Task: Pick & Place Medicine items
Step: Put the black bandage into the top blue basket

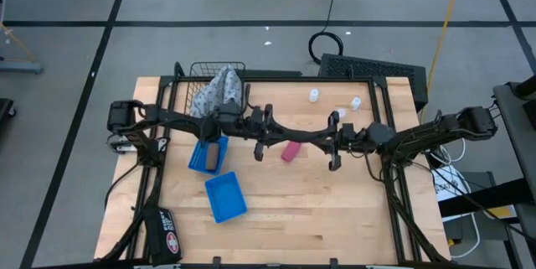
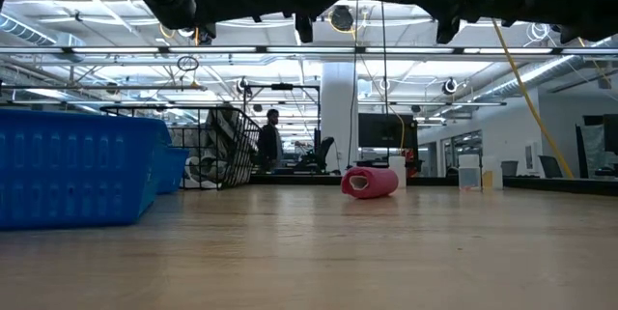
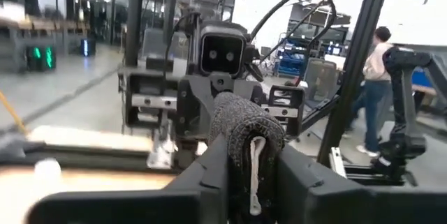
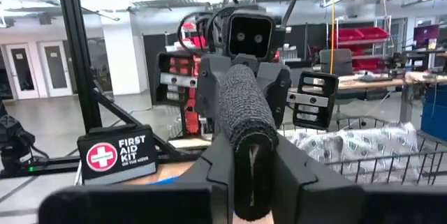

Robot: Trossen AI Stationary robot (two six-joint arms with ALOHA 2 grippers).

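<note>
Wooden planks fill the middle of the high view, with grey floor all round. Both arms meet at frame centre. The left gripper [image 1: 261,135] has its fingers slightly apart, a dark grey cloth between them; its own wrist view shows the fingers [image 3: 246,140] around it. The right gripper [image 1: 334,139] is clenched on the cloth's other end, its fingers [image 4: 244,123] pinching it in the right wrist view. Each wrist camera stares straight at the other arm's camera face.

Between the two grippers lies the pink tube [image 1: 290,152], on its side on the table [image 1: 318,210]. The low view shows what the top-down one cannot: the tube's open end [image 2: 359,183] and both grippers hanging well above the wood. Three white bottles [image 1: 314,95] stand apart, upper centre-right, near the far edge. One blue tray [image 1: 225,196] lies lower left of centre; another sits just under the left arm. A wire basket [image 1: 209,80] with the grey patterned cloth [image 1: 219,90] is at the upper left edge. A first aid kit [image 1: 167,234] rests at the lower left corner. Bare wood spreads across the lower right. A person [image 2: 269,142] stands far behind.
</note>
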